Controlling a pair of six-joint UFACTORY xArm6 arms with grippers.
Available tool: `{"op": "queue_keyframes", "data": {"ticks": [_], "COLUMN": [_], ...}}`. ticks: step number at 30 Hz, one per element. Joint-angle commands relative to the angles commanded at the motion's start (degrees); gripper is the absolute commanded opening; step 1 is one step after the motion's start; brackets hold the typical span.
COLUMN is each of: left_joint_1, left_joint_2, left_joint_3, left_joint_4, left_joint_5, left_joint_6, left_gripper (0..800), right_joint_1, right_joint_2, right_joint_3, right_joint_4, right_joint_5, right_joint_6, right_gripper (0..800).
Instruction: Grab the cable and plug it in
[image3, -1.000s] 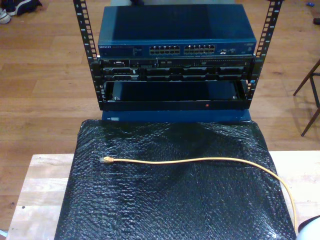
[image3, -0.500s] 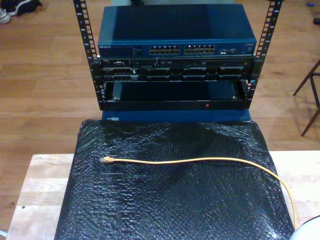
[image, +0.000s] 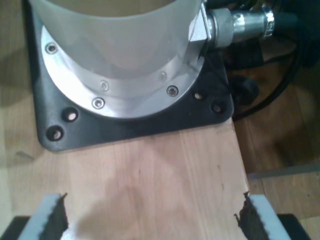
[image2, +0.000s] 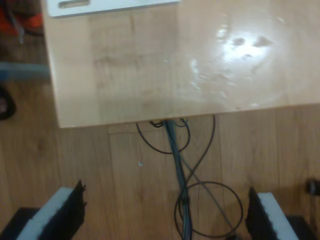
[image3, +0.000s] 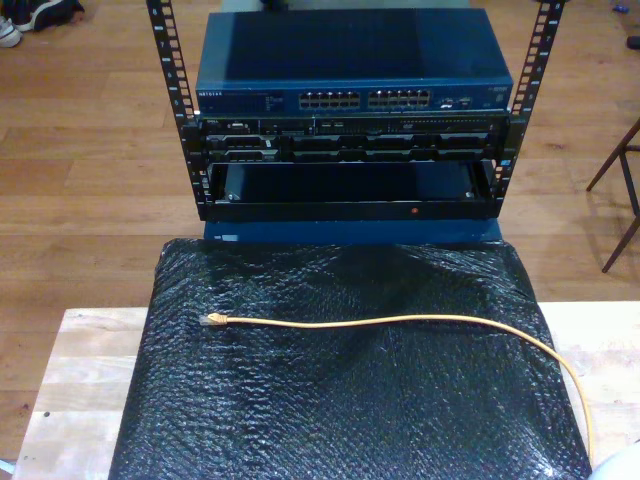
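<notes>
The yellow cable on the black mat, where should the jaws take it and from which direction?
Probably grip the yellow cable just behind its clear plug, coming straight down from above. It lies flat on the black bubble-wrap mat, running across the exterior view, so the jaws should close across its width, leaving the plug free for the switch ports.

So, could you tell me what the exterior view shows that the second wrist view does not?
The exterior view has the yellow cable lying across black bubble wrap, with a blue network switch in a rack behind. The second wrist view has my second gripper, open, above thin dark wires on the floor. Both show wooden tabletop and wood floor.
</notes>
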Motion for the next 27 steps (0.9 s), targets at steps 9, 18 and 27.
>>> {"op": "queue_keyframes", "data": {"ticks": [9, 18, 27], "left_joint_1": [-0.26, -3.08, -6.42], "left_joint_2": [0.09, 0.09, 0.0], "left_joint_3": [-3.78, -7.65, -9.76], "left_joint_4": [-0.09, -0.26, -1.93], "left_joint_5": [4.31, 9.49, 11.6], "left_joint_6": [-2.9, -7.3, -11.16], "left_gripper": [800, 800, 800], "right_joint_1": [7.12, 10.02, 10.81], "right_joint_2": [8.7, 15.91, 16.97], "right_joint_3": [-10.9, -20.13, -24.88], "right_joint_4": [1.67, 8.53, 17.85], "right_joint_5": [6.77, 15.21, 21.89], "right_joint_6": [11.96, 19.78, 26.2], "right_gripper": [800, 800, 800]}}
